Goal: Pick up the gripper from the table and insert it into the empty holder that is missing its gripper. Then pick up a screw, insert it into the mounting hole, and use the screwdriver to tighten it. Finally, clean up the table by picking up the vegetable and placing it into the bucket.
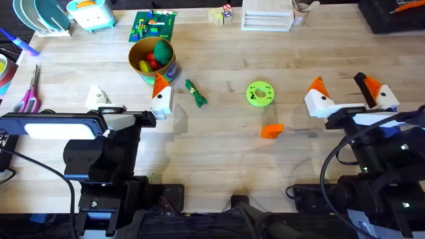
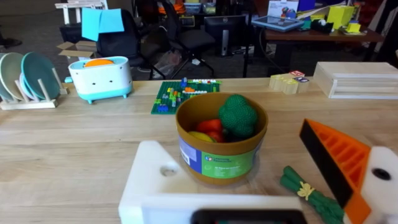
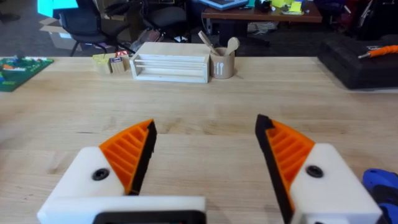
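Gripper (image 1: 271, 131) on table (image 1: 219, 146), between end effectors

Orange gripper (image 1: 271, 131) loose on table (image 1: 219, 153); vegetable (image 1: 195, 93) beside bucket (image 1: 153, 72).

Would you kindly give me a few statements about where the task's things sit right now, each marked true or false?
1. The orange gripper lies loose on the table. True.
2. The left gripper has orange tips on both fingers. False: one finger is a bare white holder.
3. The vegetable is inside the bucket. False: it lies on the table beside the bucket.
4. The right gripper is open with nothing between its fingers. True.
5. The gripper lies nearer the right arm than the left. True.
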`<state>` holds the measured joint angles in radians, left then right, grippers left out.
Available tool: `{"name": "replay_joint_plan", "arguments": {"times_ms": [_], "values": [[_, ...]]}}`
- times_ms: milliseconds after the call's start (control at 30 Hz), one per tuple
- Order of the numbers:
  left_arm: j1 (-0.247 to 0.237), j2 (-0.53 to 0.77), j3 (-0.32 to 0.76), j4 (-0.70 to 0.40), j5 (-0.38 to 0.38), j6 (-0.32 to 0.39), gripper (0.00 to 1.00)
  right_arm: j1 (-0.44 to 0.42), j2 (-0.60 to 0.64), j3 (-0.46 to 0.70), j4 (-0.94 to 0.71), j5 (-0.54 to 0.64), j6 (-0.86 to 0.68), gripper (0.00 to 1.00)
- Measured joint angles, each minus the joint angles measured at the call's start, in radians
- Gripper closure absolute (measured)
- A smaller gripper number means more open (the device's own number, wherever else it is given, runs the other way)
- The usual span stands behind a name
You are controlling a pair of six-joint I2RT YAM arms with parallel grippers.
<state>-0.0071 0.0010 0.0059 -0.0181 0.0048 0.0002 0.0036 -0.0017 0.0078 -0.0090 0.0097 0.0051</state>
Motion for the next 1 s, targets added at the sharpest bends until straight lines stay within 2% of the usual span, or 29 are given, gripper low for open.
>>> {"name": "replay_joint_plan", "arguments": {"times_ms": [267,400,500,567,700,833,1000], "values": [[0.000,0.000,0.000,0.000,0.000,0.000,0.008,0.000,0.000,0.000,-0.002,0.000,0.003,0.010],[0.000,0.000,0.001,-0.001,0.028,0.000,0.010,0.000,0.002,-0.001,0.058,-0.003,0.072,0.010],[0.000,0.000,0.034,-0.076,0.065,0.000,0.010,0.000,0.002,0.004,0.053,-0.004,0.146,0.010],[0.000,0.005,0.095,-0.170,0.082,0.002,0.010,0.000,0.002,0.019,-0.003,-0.005,0.183,0.010],[0.000,0.081,0.323,-0.417,0.096,0.004,0.010,0.000,0.003,0.118,-0.168,-0.006,0.217,0.010],[0.000,0.235,0.588,-0.666,0.114,0.004,0.011,0.000,0.037,0.298,-0.364,-0.008,0.227,0.011],[0.000,0.445,0.868,-0.926,0.131,0.012,0.008,0.000,0.145,0.528,-0.596,-0.008,0.210,0.009]]}}
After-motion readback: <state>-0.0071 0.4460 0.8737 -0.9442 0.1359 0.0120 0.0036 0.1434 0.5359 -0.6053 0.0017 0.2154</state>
